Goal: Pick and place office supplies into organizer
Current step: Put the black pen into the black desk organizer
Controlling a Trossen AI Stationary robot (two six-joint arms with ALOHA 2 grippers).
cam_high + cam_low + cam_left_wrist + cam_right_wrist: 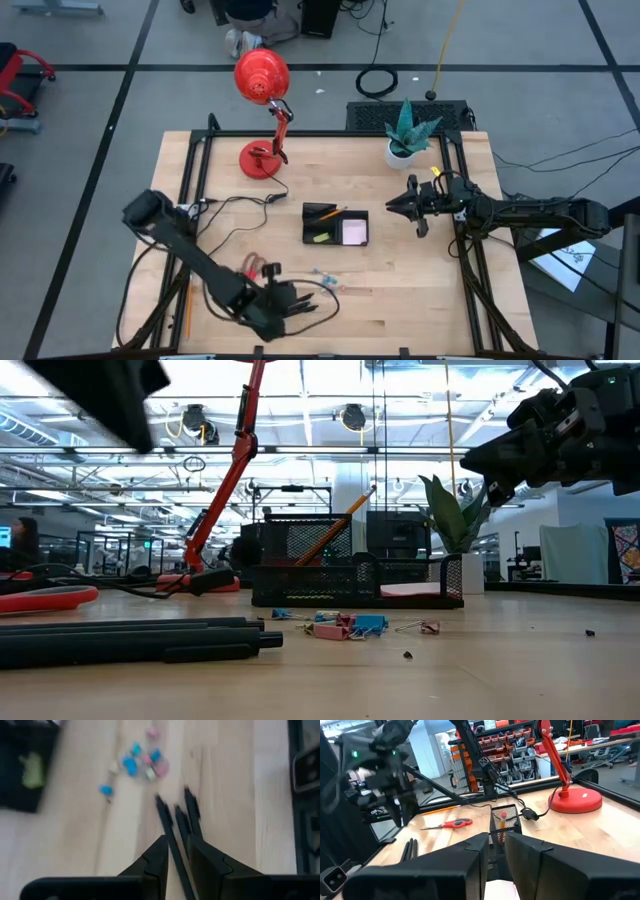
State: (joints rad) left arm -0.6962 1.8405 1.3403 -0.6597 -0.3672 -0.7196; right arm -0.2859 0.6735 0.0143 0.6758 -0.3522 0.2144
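Overhead looks straight down, low looks level; both share the organizer (336, 227).
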